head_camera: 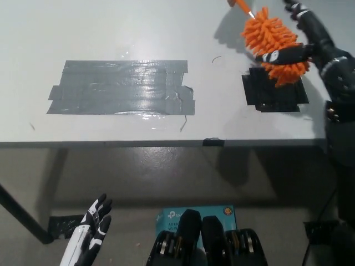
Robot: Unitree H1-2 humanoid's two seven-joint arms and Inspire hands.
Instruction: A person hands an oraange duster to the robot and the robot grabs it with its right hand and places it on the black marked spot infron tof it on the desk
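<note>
One robot hand (310, 47) around duster (272, 41)

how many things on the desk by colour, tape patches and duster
orange: 1, the duster, with the right hand at it
grey: 1, the large tape patch
black: 1, the marked spot
total: 3

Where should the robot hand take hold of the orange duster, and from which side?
Around the fluffy head of the duster, coming from the right. The thin handle points up-left, out of the picture, and the right hand is already at the head's right side, above the black mark.
</note>
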